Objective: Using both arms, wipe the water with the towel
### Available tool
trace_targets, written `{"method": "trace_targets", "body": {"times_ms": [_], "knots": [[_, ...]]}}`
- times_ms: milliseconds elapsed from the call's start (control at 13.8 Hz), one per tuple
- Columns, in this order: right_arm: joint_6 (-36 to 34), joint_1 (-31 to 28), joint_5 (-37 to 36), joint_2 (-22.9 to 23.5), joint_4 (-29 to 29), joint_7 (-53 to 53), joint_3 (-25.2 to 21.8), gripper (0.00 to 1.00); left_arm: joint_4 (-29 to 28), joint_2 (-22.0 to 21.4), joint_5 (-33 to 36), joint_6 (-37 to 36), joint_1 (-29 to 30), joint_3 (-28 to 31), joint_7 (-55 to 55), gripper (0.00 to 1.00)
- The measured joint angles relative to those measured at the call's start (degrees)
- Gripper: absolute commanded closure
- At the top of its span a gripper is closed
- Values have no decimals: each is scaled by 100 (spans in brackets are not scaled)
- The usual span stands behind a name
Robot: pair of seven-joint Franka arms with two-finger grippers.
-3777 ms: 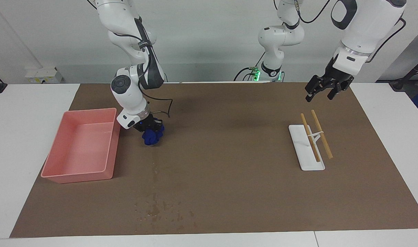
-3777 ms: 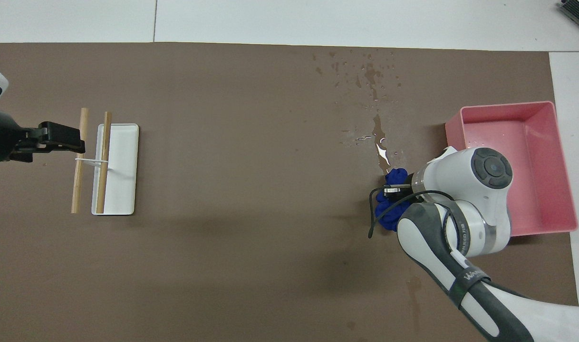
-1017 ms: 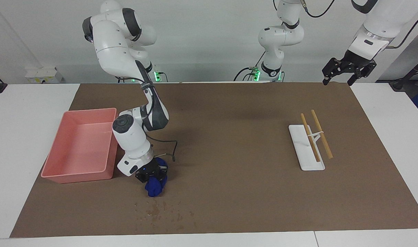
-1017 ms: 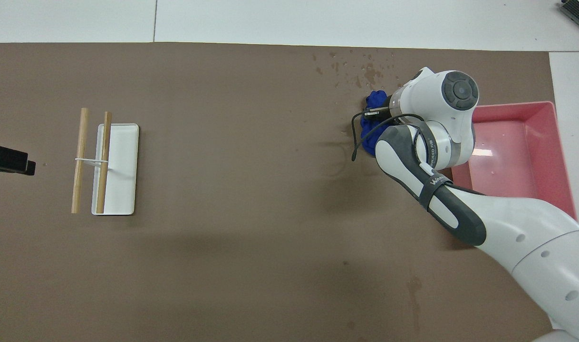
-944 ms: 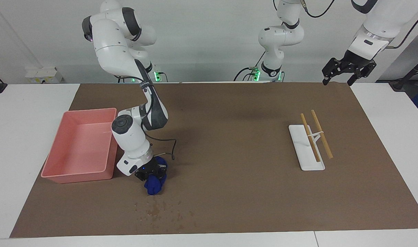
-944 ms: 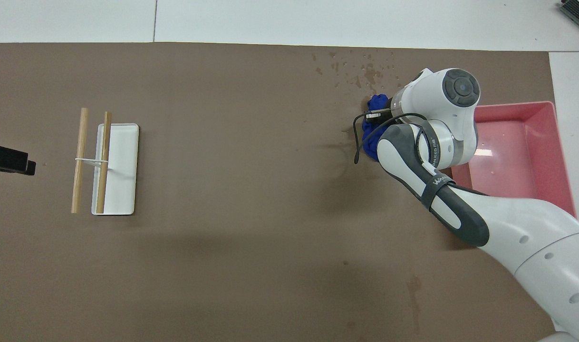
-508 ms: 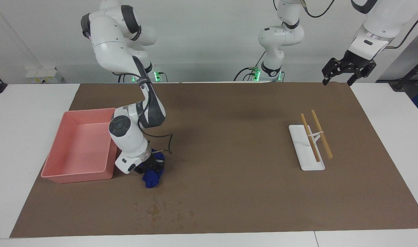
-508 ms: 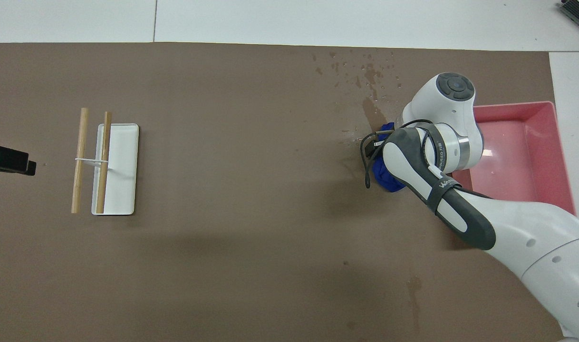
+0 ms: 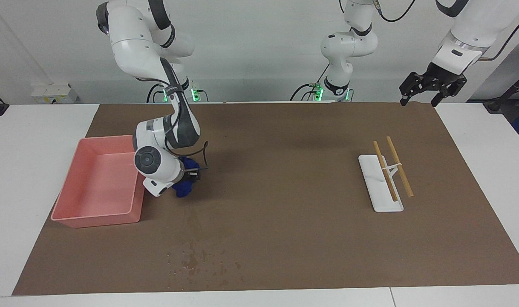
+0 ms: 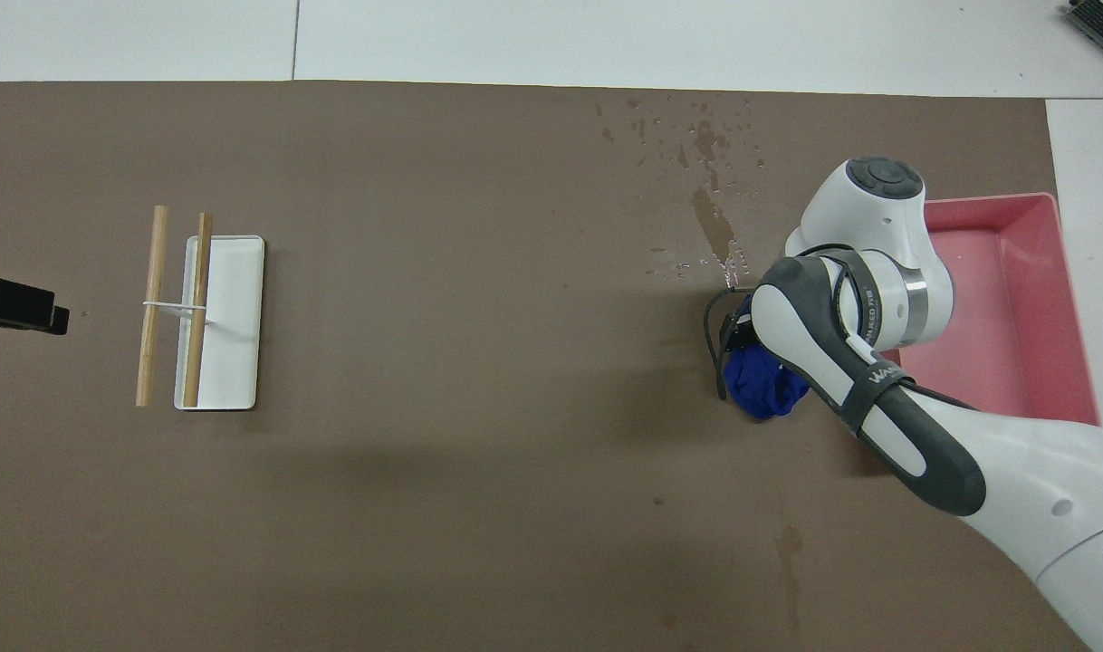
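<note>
— Towel (image 9: 183, 189) first: where is it?

— Left of centre in the facing view, a blue wad pressed on the brown mat (image 9: 285, 238) just beside the pink tray (image 9: 72, 219). In the overhead view it shows at right of centre (image 10: 764, 385), half hidden under the white wrist.

— And the gripper on it?

— The right gripper (image 9: 186, 177) sits directly on top of the cloth, its fingers closed into the fabric; the towel bulges out below and beside it. Its arm comes down from the upper left of the facing frame.

— Water?

— A faint dark streak with blotches (image 9: 194, 256) in the lower left-centre of the facing view, farther from the robots than the towel and reaching right up to it. Overhead, the streak and droplets (image 10: 710, 217) lie in the upper right, above the cloth.

— The other arm?

— It waits. The left gripper (image 9: 425, 94) hangs at the upper right of the facing frame over the mat's edge, fingers spread wide, holding nothing. Only its black tip (image 10: 17, 303) shows at the overhead view's left edge.

— Anything else?

— A white tray (image 9: 381, 200) with two wooden sticks (image 9: 398, 166) across it, right of centre, toward the left arm's end.
</note>
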Motion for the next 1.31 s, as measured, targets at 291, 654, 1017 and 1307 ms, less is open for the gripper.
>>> {"method": "trace_targets", "body": {"times_ms": [291, 654, 1017, 1307], "knots": [[-207, 44, 155, -771, -607, 27, 29, 100, -1, 0, 0, 0, 0, 0, 0, 0], [-1075, -25, 373, -1622, -655, 31, 11, 100, -1, -1, 0, 0, 0, 0, 0, 0], [-1721, -434, 363, -2489, -643, -373, -22, 100, -2, -1, 0, 0, 0, 0, 0, 0], [-1454, -856, 363, -2618, -674, -763, -46, 100, -2, -1, 0, 0, 0, 0, 0, 0]]}}
